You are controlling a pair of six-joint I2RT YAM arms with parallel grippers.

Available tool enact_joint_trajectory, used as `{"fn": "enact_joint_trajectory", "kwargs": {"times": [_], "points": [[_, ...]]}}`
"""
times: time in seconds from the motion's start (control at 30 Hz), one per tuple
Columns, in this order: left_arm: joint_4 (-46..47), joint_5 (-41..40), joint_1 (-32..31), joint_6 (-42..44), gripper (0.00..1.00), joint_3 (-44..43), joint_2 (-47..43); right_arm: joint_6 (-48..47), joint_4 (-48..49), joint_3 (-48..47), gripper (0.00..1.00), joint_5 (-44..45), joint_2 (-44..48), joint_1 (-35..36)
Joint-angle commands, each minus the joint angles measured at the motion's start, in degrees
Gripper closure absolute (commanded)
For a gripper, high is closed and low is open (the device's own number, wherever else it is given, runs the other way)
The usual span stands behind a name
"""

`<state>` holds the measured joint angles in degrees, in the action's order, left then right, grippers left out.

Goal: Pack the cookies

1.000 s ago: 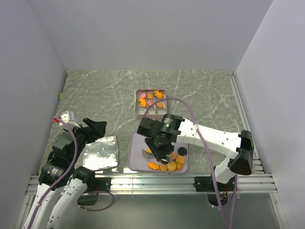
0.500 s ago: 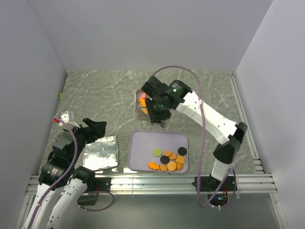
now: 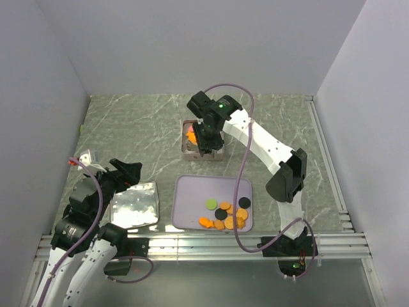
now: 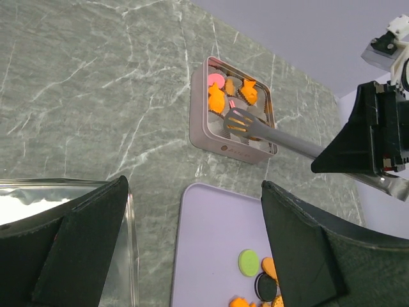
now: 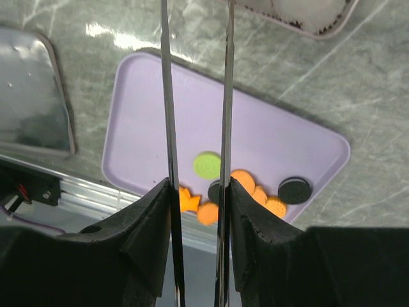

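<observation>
Cookies (image 3: 227,216) spotted heaped low on tray (image 3: 192,198), more in square tin (image 4: 223,144), upper centre. Judged light, thin, brittle: best nipped gently at edges. Found right fingers (image 5: 147,236) clenched on tongs (image 4: 268,134), left fingers (image 4: 83,243) released.

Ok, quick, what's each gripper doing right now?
Left gripper: open, holding nothing.
Right gripper: closed on the tongs, whose tips are over the tin.

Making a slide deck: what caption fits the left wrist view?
Right gripper holds tongs over the tin; loose cookies lie on the lilac tray.
</observation>
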<state>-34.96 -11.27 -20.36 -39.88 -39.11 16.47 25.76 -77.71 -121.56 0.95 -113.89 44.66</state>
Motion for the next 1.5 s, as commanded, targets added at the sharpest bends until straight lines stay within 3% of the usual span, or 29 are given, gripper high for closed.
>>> {"fn": "enact_joint_trajectory", "kwargs": {"times": [0.0,0.37,0.7,1.47], "points": [[1.03,-0.69,-0.12,-0.02,0.08,-1.05,-0.39,-1.41,-0.33,-3.95,0.64,-0.69,-0.81,0.07],[0.77,-1.47,-0.21,-0.55,0.07,-1.05,0.41,-1.85,-0.16,-6.06,0.64,-3.41,-4.33,-0.19],[0.51,-1.92,-0.12,-0.9,0.07,-1.14,0.67,-1.94,-0.33,-6.94,0.54,-3.59,-5.21,-0.89],[0.51,-1.3,-0.21,-0.55,0.07,-1.14,-0.56,-0.1,-1.21,-8.17,0.43,-2.18,-2.31,-1.25]]}}
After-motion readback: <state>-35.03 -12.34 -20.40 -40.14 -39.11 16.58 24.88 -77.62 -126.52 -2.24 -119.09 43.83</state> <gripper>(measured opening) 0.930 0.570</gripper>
